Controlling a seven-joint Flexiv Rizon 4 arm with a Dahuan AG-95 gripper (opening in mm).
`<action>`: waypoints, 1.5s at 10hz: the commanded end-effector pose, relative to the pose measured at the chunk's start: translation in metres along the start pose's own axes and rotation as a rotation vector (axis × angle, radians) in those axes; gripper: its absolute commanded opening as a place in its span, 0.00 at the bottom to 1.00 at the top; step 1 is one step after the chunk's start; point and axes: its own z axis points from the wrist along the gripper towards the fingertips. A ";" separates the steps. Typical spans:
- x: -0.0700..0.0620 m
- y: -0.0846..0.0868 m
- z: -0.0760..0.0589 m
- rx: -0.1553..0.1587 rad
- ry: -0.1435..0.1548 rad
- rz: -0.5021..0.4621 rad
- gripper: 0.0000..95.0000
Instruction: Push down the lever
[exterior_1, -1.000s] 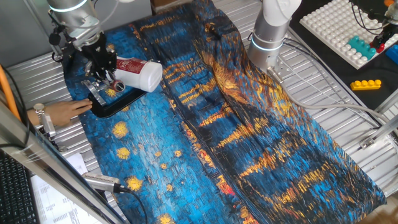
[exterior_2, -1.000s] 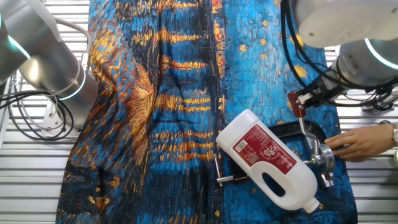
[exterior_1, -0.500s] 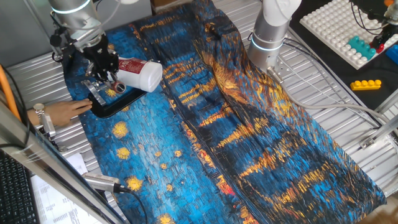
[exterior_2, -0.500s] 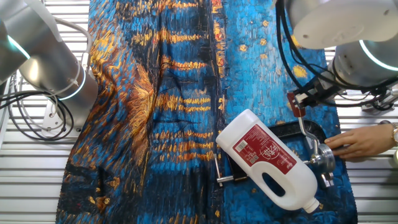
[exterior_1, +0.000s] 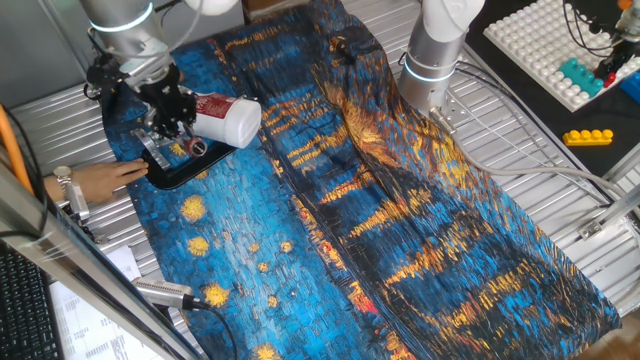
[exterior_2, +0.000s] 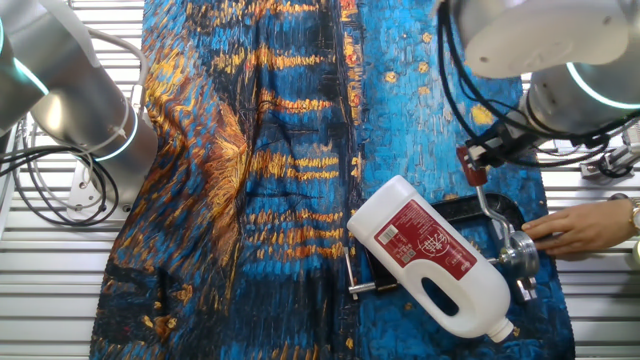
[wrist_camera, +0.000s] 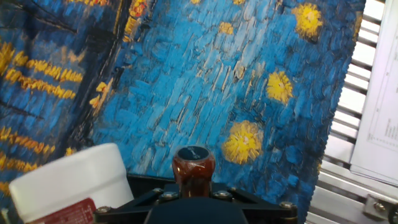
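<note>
**Tool at the lever tip of a bottle clamp**

Left to right from the white plastic bottle with red label (exterior_2: 437, 259): the thin silver metal lever with red-brown plastic tip (exterior_2: 487, 200) rises just beside it from the black clamp base (exterior_2: 505, 213). The tool (exterior_2: 478, 158) meets the tip; its opening cannot be told. The bar looks stiff and pivoted, so press on the smooth knob (wrist_camera: 193, 165).

The arm reached down from above, its wrist bent over. The gripper (exterior_2: 480, 155) pointed downward, well above the surface; whether its jaws stood apart could not be told.
</note>
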 end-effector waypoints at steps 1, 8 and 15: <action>0.000 -0.002 0.006 0.000 0.000 0.007 0.20; -0.009 -0.006 0.037 0.014 0.014 0.052 0.20; -0.008 -0.009 0.065 0.035 0.041 0.071 0.20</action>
